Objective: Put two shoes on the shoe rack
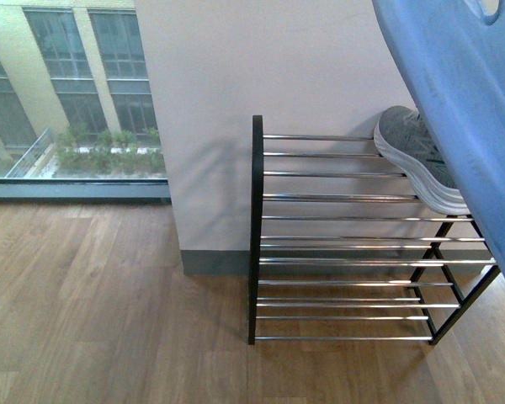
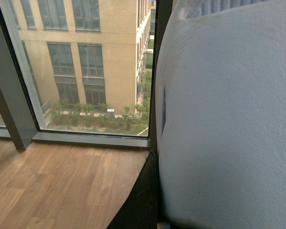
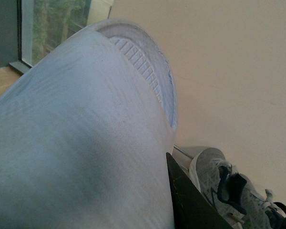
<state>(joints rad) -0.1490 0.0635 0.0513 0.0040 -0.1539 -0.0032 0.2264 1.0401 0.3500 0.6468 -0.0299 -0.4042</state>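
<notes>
Shoe rack (image 1: 337,244) stands against the wall at about four o'clock in the front view, black frame, chrome rods, and it's the biggest thing in play. Next, the pale blue slide (image 1: 463,109) sweeps in huge from one o'clock, hanging above the rack's right end, its long axis slanting down toward five o'clock. Right wrist view is filled with the same slide (image 3: 81,143), ribbed sole showing, so my call is the right arm is the one carrying it, though no fingers show and both pincers are shut. Left wrist view shows only a pale padded surface and the window. Smallest: one grey sneaker (image 1: 417,156) already on the top tier, right end, directly beneath the slide, so the drop wants free rods to its left
</notes>
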